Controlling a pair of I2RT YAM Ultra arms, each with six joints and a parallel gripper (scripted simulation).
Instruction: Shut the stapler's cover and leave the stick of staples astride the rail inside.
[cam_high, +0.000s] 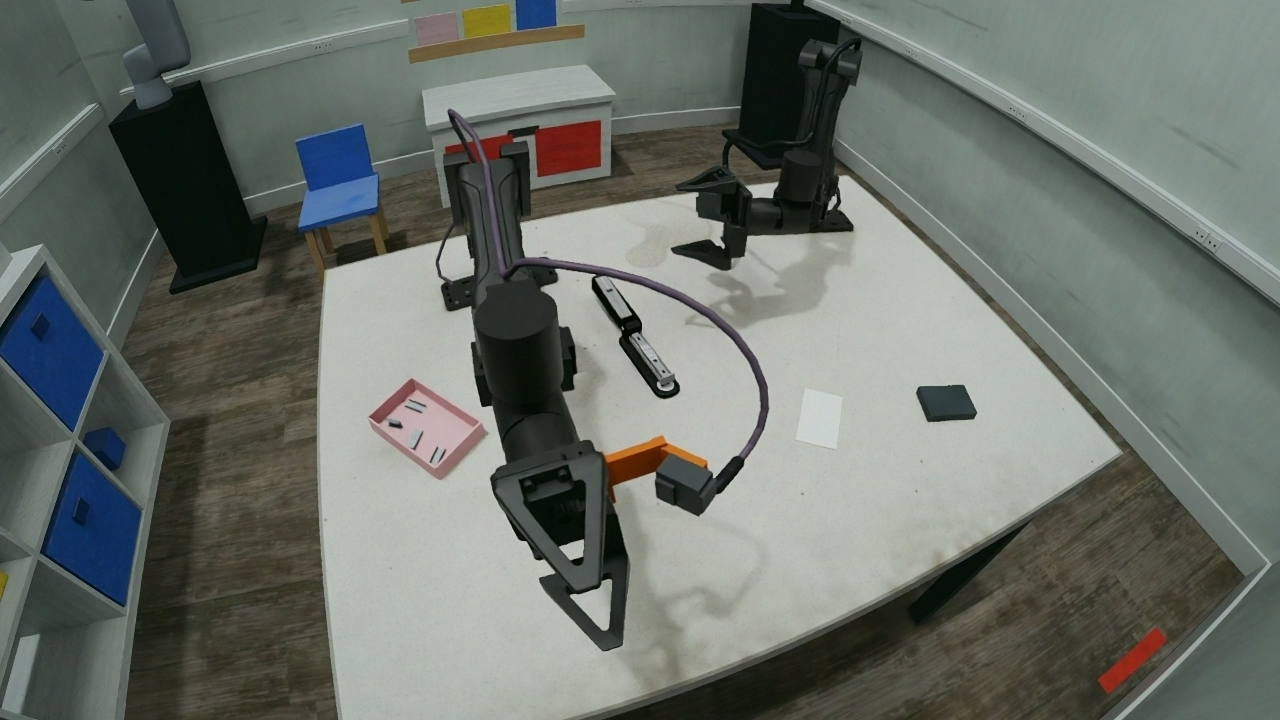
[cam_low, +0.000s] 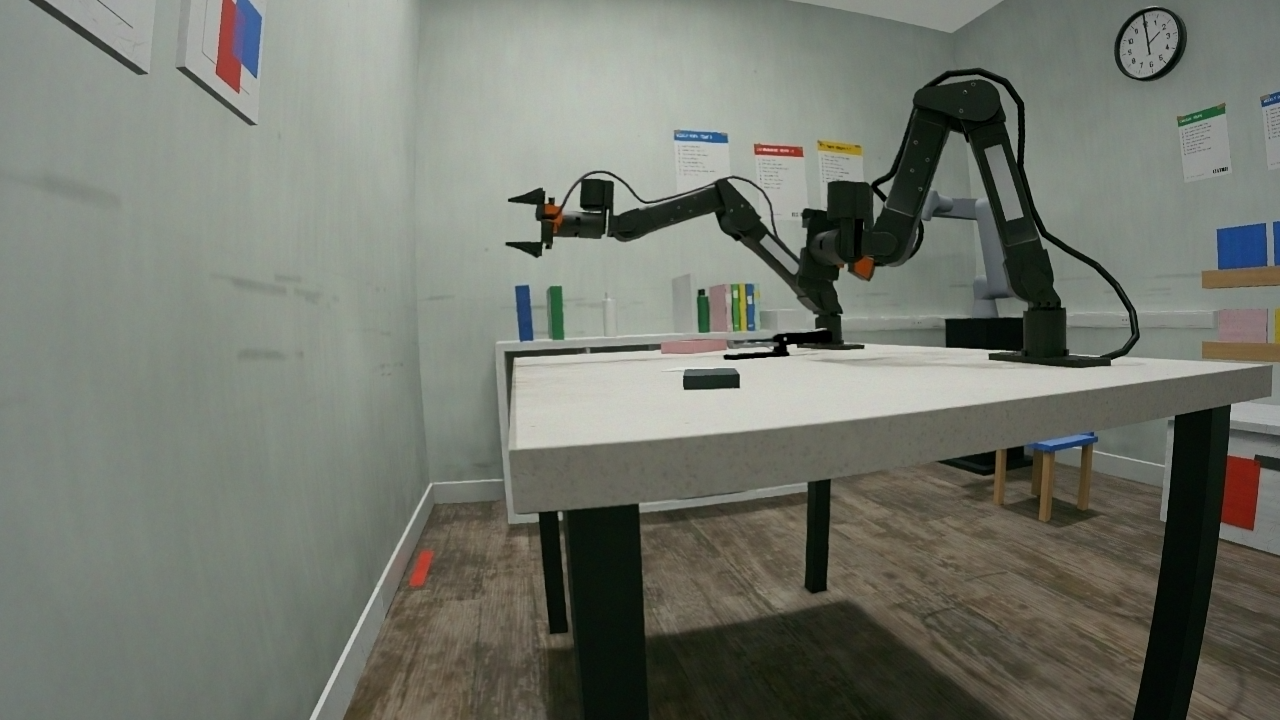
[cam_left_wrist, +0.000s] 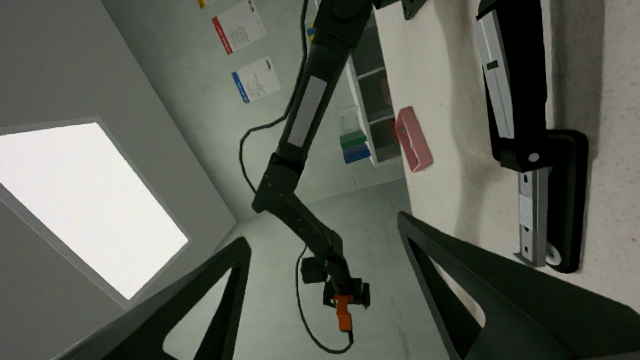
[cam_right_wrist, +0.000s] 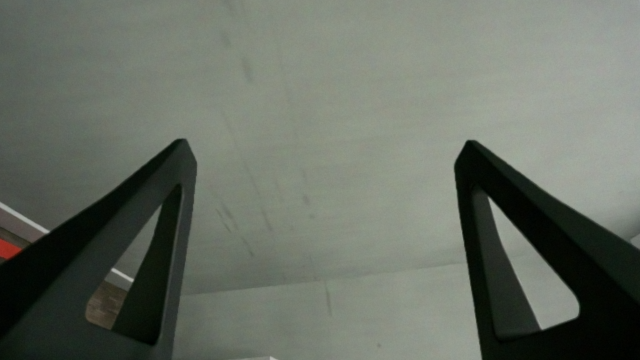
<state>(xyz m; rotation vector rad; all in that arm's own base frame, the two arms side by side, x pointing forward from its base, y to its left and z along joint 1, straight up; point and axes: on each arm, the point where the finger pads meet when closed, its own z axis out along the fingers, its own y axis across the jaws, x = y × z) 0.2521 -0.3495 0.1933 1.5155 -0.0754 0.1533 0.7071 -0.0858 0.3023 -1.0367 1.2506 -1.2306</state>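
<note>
The black stapler lies opened out flat on the table, its cover (cam_high: 615, 300) folded back from the base and rail (cam_high: 651, 362). In the left wrist view the cover (cam_left_wrist: 505, 85) and the silver rail (cam_left_wrist: 532, 215) are both visible, and a short pale piece sits on the rail; I cannot tell for sure that it is the staple stick. My left gripper (cam_high: 716, 219) is open and empty, hovering beyond the stapler's cover end. My right gripper (cam_high: 572, 573) (cam_right_wrist: 327, 150) is open and empty, held high over the table's front, facing the wall.
A pink tray (cam_high: 426, 426) with several staple sticks lies beside the right arm. A white sheet (cam_high: 819, 418) and a dark block (cam_high: 946, 402) lie toward the other side. The right arm's purple cable (cam_high: 716, 322) arches over the stapler.
</note>
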